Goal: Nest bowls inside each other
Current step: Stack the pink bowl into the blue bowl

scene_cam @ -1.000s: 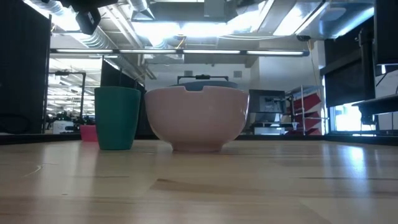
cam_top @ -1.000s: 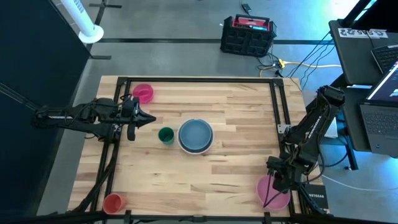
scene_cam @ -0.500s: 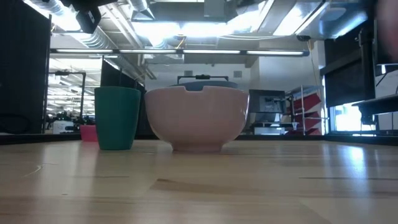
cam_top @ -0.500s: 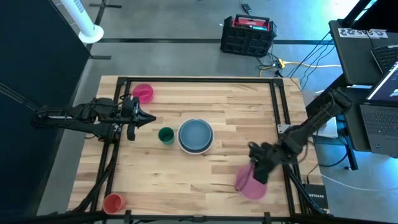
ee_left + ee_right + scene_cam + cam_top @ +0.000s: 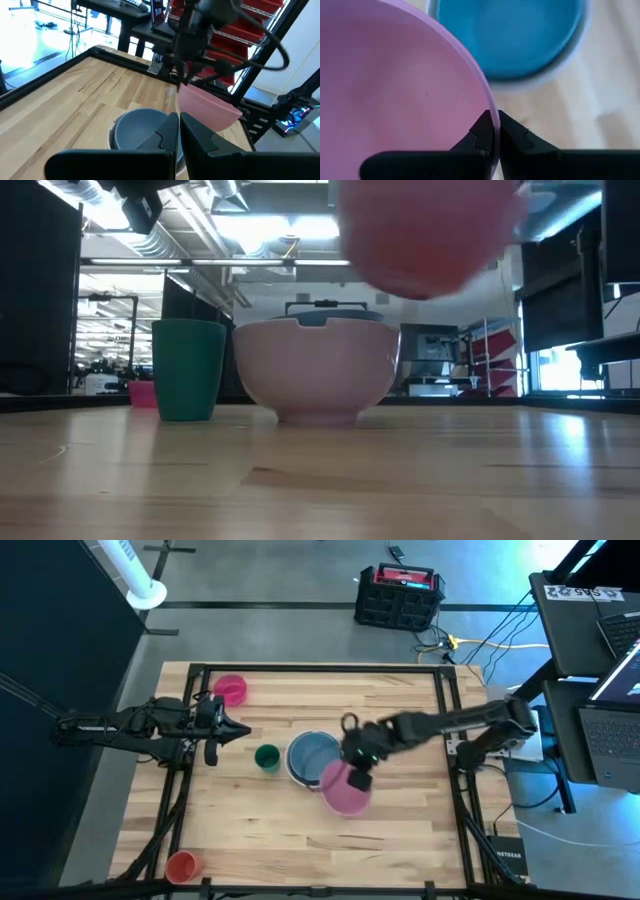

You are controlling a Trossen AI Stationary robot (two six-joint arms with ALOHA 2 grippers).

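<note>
From my low camera the pink bowl (image 5: pixel 428 235) in the air is a blur, its rim cut off by the picture's top edge, and I cannot see the right gripper (image 5: pixel 358 772) that holds it there; the pale bowl (image 5: pixel 316 370) hides all but a sliver of the blue one (image 5: pixel 322 315) nested in it; the small magenta bowl (image 5: pixel 142 393) peeks out half hidden behind the green cup (image 5: pixel 188 369); on my right wrist camera the pink bowl runs off the frame; overhead, the orange cup (image 5: pixel 182 865) at the table's near left corner is too small for me to read.
</note>
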